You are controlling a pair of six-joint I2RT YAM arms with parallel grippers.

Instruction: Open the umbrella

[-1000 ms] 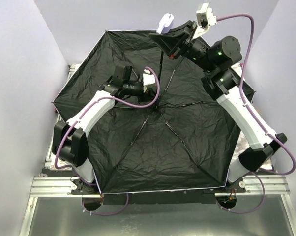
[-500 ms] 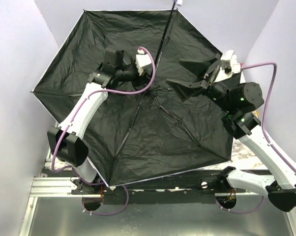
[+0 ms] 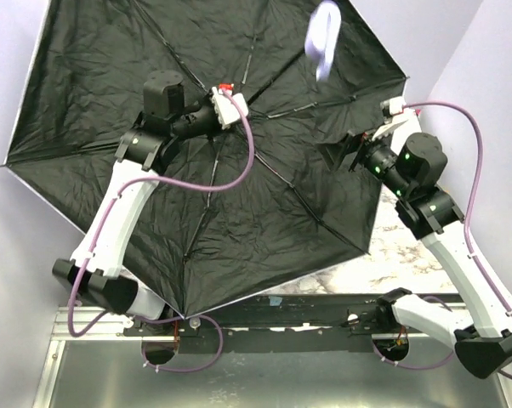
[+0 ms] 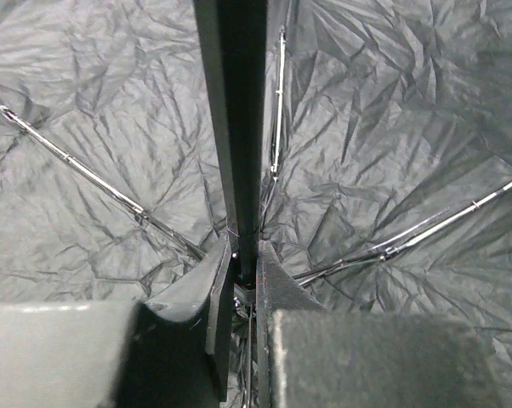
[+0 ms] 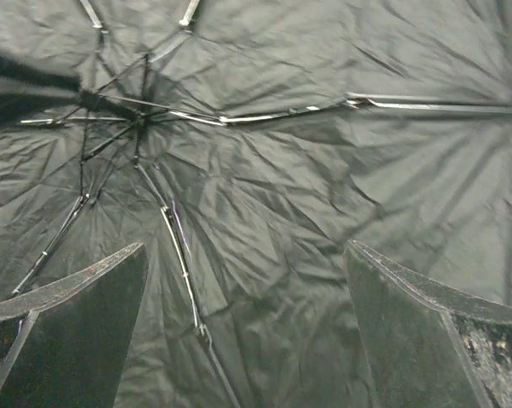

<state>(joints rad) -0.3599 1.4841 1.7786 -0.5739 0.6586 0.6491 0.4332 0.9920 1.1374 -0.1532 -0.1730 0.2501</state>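
Though its fabric crinkles, the umbrella (black-lined) stands open — hexagonal.

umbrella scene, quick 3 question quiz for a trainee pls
1. True or false: the umbrella has its canopy spread open, black lining toward the top camera.
2. Which pincer clamps the shaft? A) left B) right C) both
3. Fill in: the right pincer faces the lining with its fingers ___, holding nothing.

Key:
1. True.
2. A: the left pincer is closed on the shaft.
3. Open.
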